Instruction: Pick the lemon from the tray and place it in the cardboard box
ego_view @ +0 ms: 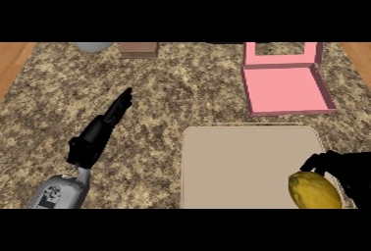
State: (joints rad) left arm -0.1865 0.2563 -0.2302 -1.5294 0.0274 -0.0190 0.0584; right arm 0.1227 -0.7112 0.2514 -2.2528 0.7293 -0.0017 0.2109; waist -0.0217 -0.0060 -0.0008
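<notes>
Speckled desk (167, 98), tan tray (239, 166) near right, right hand (348, 171) fingers curled round yellow lemon (314, 191), pink box (290, 88) far right, left hand (101, 130) fingers straight, holding nothing.

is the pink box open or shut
Open. The box has its lid flipped back behind it, and its bare pink floor shows, with nothing inside.

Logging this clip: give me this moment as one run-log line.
right hand: curled on lemon | lemon: over tray corner | box: open, pink, no lemon | left hand: open, over counter
</notes>
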